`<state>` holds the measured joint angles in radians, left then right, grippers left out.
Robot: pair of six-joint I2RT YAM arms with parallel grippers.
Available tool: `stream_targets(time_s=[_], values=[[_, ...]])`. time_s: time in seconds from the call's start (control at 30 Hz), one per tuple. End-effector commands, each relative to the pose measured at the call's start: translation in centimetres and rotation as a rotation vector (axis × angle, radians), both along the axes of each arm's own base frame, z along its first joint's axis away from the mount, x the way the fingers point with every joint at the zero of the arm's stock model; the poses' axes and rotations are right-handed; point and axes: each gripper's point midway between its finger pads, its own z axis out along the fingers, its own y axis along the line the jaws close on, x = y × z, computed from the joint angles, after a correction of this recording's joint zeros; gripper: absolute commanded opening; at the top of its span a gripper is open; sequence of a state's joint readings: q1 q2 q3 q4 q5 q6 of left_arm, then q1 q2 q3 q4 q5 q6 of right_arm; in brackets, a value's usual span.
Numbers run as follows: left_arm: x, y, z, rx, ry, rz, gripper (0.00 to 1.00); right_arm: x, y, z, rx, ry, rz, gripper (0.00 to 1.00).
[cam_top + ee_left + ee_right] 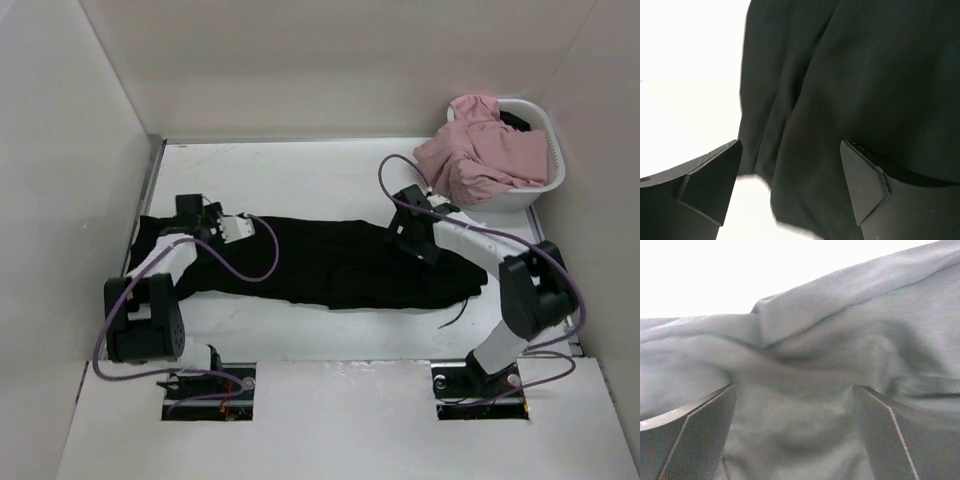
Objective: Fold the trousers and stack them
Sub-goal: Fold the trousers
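A pair of black trousers lies spread lengthwise across the white table, from the left wall to the right arm. My left gripper hovers open over its left end; in the left wrist view the jaws stand wide apart over the dark cloth near its edge. My right gripper is open over the right part; the right wrist view shows wrinkled cloth filling the gap between the spread fingers. Neither gripper holds anything.
A white laundry basket at the back right holds pink trousers that spill over its rim. Walls close in the table on the left, back and right. Bare white table lies behind and in front of the black trousers.
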<state>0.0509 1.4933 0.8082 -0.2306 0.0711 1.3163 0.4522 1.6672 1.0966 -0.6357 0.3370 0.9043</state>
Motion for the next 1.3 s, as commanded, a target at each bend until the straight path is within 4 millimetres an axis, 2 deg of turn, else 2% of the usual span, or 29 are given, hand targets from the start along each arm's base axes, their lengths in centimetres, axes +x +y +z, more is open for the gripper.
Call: stream_targets(time_s=[0.0,0.07,0.1,0.13,0.23,0.37,0.43,0.53,0.67,0.8,0.97,1.07,1.17,1.2,1.27], values=[[-1.7,3.2,6.1,-0.017,-0.055,0.056,0.80,1.4,-0.7,7.0,0.007,-0.216,0.061,1.00],[-4.5,5.8,6.9,0.012,-0.008,0.096,0.79,-0.2,-1.5,9.7,0.027,-0.277,0.063,1.00],[-6.2,6.8,6.9,0.019,0.030,0.112,0.79,-1.5,-2.2,10.3,0.036,-0.283,0.049,1.00],[-8.1,7.7,6.4,0.026,0.078,0.125,0.79,-2.9,-3.0,10.6,0.054,-0.279,0.015,1.00],[-12.4,10.6,3.8,0.072,0.187,0.161,0.80,-7.6,-5.8,8.9,0.142,-0.236,-0.159,1.00],[-12.9,16.4,0.9,0.167,0.169,0.293,0.79,-11.3,-8.6,5.9,0.271,-0.249,-0.363,1.00],[-13.1,17.6,0.3,0.174,0.190,0.322,0.79,-12.2,-9.5,4.7,0.324,-0.247,-0.426,1.00],[-13.4,19.0,-0.3,0.177,0.204,0.351,0.79,-12.5,-9.6,4.0,0.382,-0.258,-0.466,1.00],[-13.4,20.1,-1.4,0.199,0.230,0.372,0.76,-11.7,-9.6,3.4,0.417,-0.277,-0.502,1.00],[-14.1,21.2,-3.0,0.196,0.273,0.413,0.39,-10.7,-9.2,2.6,0.417,-0.238,-0.488,1.00],[-13.9,22.3,-3.3,0.201,0.231,0.447,0.11,-8.9,-9.9,3.4,0.393,-0.283,-0.468,0.99],[-12.6,22.8,-2.1,0.216,0.133,0.456,0.04,-8.5,-10.7,2.9,0.370,-0.263,-0.475,0.73],[-11.0,23.3,0.4,0.240,0.013,0.461,0.02,-7.9,-10.9,3.1,0.367,-0.281,-0.464,0.26],[-10.6,23.3,1.3,0.246,-0.018,0.460,0.02,-7.8,-11.0,3.3,0.362,-0.287,-0.464,0.15],[-9.9,23.2,3.0,0.242,-0.077,0.452,0.02,-7.7,-11.4,3.5,0.350,-0.286,-0.461,0.03]])
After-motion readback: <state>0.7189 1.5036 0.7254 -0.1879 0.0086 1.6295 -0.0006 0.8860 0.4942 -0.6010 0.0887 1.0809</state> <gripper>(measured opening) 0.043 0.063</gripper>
